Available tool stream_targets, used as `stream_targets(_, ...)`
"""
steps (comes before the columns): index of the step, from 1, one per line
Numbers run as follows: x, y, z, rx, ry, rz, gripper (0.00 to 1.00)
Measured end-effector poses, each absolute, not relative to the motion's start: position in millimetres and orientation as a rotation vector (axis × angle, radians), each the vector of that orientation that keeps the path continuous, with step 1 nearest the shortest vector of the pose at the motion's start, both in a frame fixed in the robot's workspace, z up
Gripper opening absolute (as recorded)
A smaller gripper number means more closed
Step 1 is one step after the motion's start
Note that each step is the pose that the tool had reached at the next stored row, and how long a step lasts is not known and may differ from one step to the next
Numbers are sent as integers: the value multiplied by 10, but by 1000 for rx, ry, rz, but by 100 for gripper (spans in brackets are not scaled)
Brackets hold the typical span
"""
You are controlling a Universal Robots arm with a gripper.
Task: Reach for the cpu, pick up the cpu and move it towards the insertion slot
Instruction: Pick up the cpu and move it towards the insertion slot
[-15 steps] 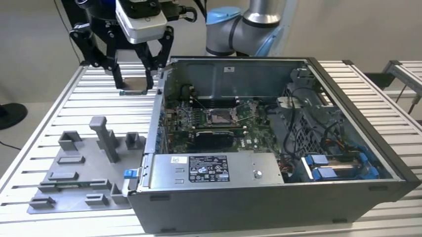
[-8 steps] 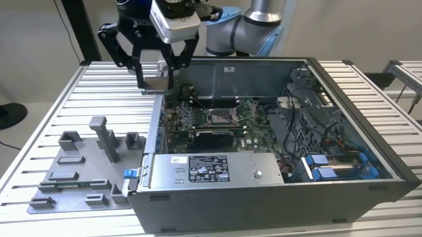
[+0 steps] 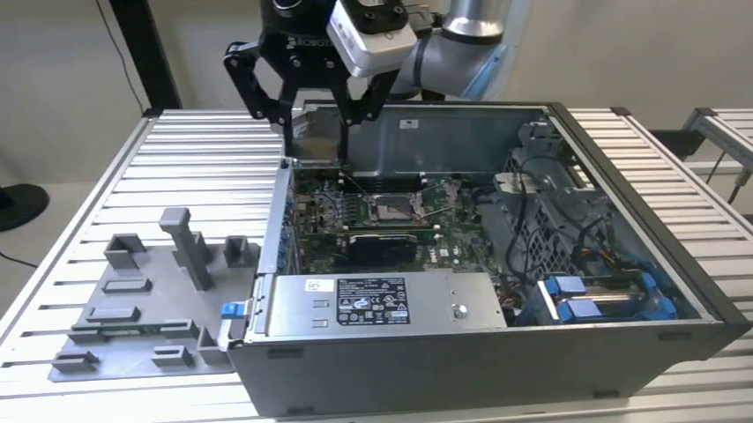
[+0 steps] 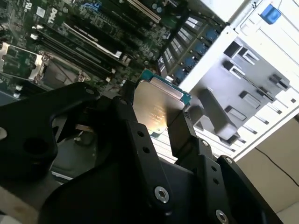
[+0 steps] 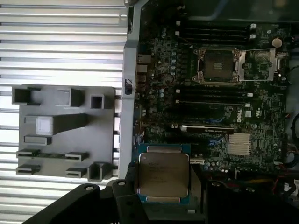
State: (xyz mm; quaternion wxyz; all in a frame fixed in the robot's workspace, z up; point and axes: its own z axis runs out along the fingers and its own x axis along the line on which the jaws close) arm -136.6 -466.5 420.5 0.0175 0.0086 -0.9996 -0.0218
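Note:
My gripper (image 3: 316, 123) is shut on the cpu (image 3: 314, 141), a flat square chip with a pale silvery top and a thin green rim. In both wrist views the black fingers (image 4: 125, 119) press on opposite edges of the cpu (image 4: 157, 108) (image 5: 163, 173). In the exterior view it hangs above the back corner of the open computer case (image 3: 659, 264), on the exterior view's left. The insertion slot (image 3: 390, 208) (image 5: 217, 65) lies on the green board, a silver-framed square with a dark centre, its load plate swung open. The cpu is apart from the slot, above the board's edge.
A grey fixture plate (image 3: 130, 308) (image 5: 60, 130) with upright blocks lies on the slatted table beside the case. A power supply box (image 3: 376, 304) fills the case's front, with cables and blue drive clips (image 3: 600, 295) on the exterior view's right. The case wall (image 5: 127, 93) runs between fixture and board.

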Motion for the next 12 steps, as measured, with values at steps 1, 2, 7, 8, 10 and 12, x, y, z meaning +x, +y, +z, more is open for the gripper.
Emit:
stream_targets(1,-1320,-4665,4204,27,-3106,-68,0)
stream_targets(2,-1275,-4665,4204,26,-3106,-68,0)
stream_targets(7,-1047,-4665,4203,27,-3105,-68,0)
stream_targets(8,-1002,-4665,4202,27,-3105,-68,0)
stream_targets(10,-910,-4665,4202,27,-3105,-68,0)
stream_targets(12,-818,-4665,4201,26,-3105,-68,0)
